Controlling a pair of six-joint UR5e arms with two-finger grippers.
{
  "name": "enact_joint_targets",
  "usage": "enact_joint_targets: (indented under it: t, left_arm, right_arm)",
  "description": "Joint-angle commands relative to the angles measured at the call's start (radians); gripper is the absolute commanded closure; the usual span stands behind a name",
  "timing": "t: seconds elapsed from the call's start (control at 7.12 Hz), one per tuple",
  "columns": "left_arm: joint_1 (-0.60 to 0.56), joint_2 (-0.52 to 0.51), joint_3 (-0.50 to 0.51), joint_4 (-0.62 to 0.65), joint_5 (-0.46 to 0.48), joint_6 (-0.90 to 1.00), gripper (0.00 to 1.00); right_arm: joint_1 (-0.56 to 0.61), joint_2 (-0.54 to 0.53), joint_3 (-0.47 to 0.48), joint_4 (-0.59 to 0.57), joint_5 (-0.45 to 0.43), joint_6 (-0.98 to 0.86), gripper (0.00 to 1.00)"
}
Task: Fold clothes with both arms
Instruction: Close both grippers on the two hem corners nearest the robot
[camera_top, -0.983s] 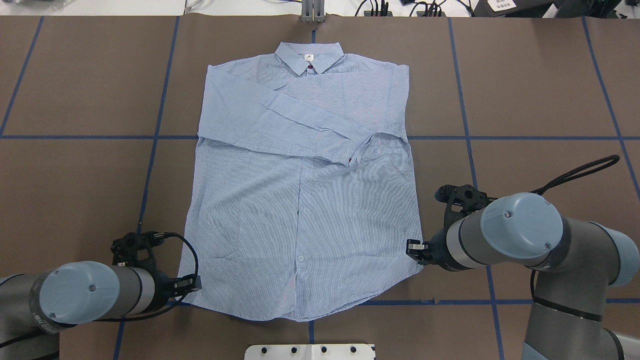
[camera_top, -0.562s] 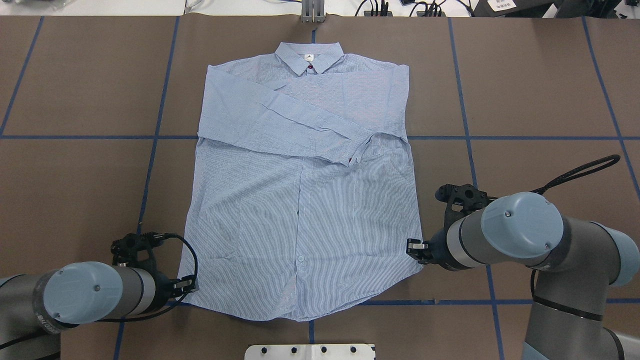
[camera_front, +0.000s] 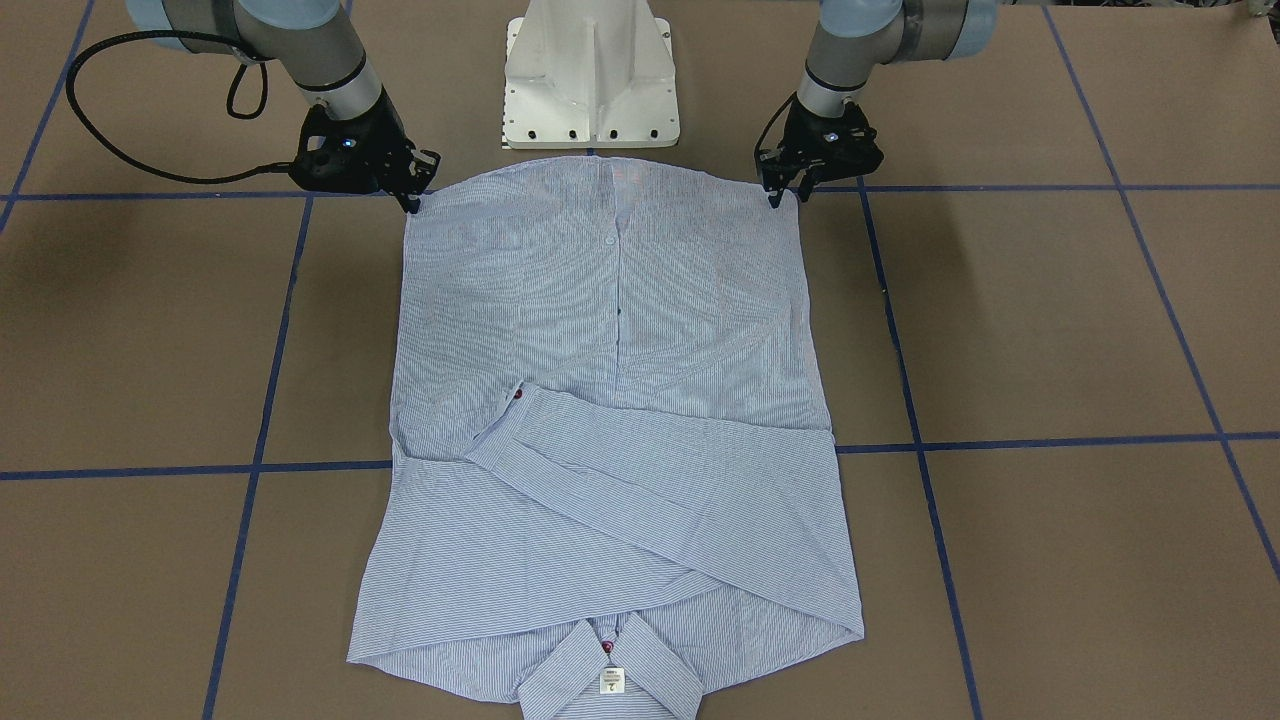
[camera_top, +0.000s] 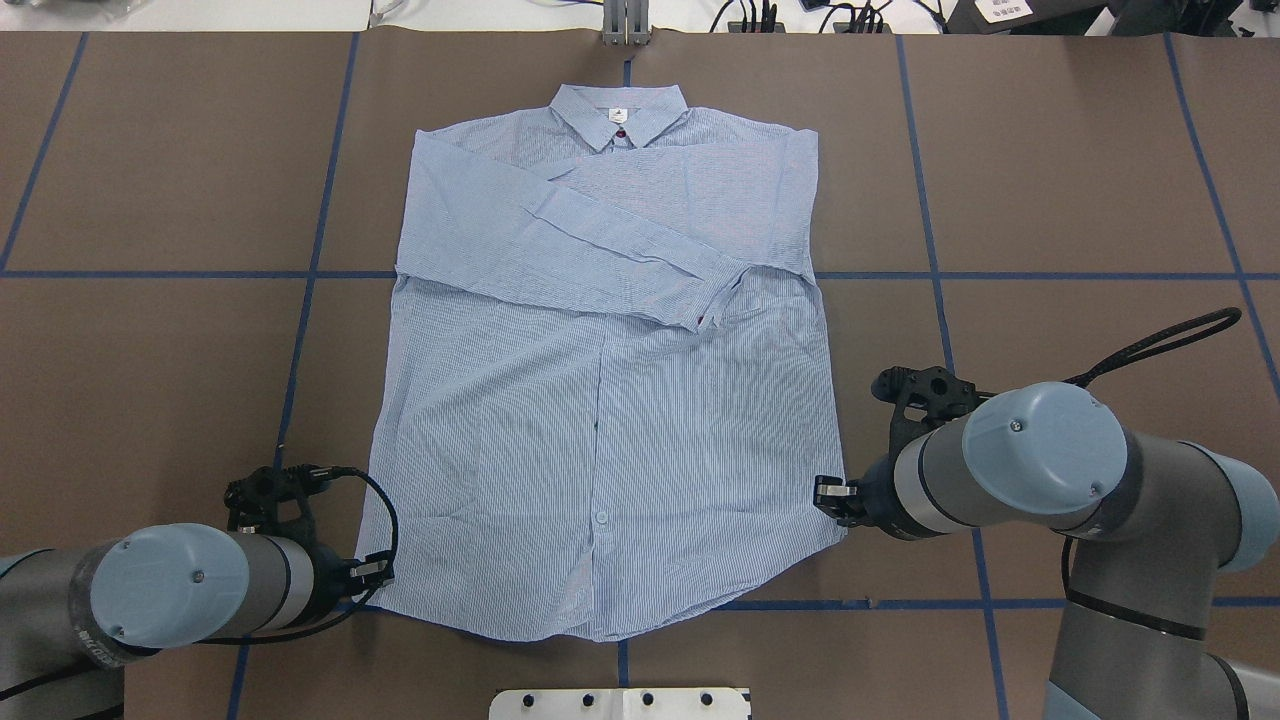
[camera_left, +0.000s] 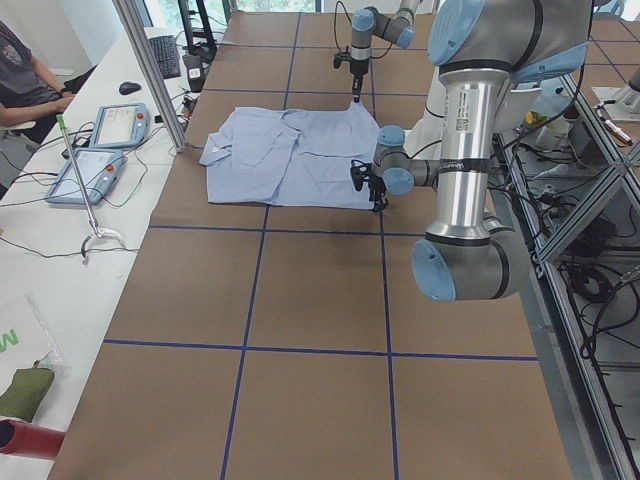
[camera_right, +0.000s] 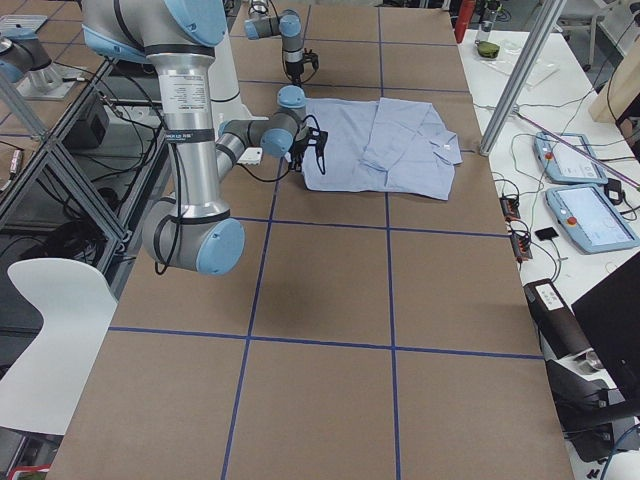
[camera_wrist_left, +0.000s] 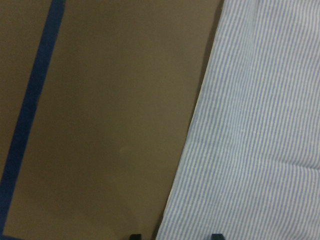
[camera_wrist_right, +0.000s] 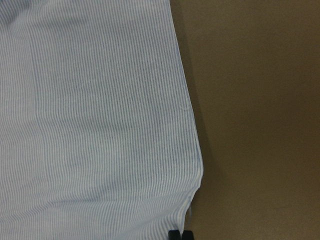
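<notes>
I have the shirt (camera_top: 600, 400) lying flat and face up on the brown table (camera_top: 150, 350), its hem towards both tools and its collar (camera_top: 618, 108) at the far end from them. Both sleeves (camera_top: 600, 240) are folded across the chest, well ahead of the fingers.

The left gripper (camera_top: 375, 572) sits low at the hem corner on its own side. In its wrist view the fingertips (camera_wrist_left: 134, 236) stand wide apart, straddling the shirt's side edge with nothing clamped.

The right gripper (camera_top: 825, 495) is at the opposite hem corner. Its fingertips (camera_wrist_right: 174, 235) are drawn almost together right at the corner's edge, and they seem to be pinching the cloth.

The white pedestal (camera_front: 590, 80) stands behind and between the two tools, just clear of the hem. Blue tape lines (camera_top: 310, 250) run under the shirt. Beyond the left tool, past the table's end, a person (camera_left: 20, 70) sits at a side bench with handheld control pendants (camera_left: 115, 125).
</notes>
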Motion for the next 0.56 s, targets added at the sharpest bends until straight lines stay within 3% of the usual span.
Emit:
enact_joint_targets:
  t: [0.0, 0.42]
  left_arm:
    - [0.000, 0.000, -0.002, 0.000, 0.000, -0.002, 0.58]
    - [0.000, 0.003, -0.002, 0.000, 0.000, 0.000, 0.61]
  right_arm:
    - [0.001, 0.000, -0.001, -0.001, 0.000, 0.000, 1.00]
    - [0.003, 0.000, -0.004, -0.001, -0.001, 0.000, 1.00]
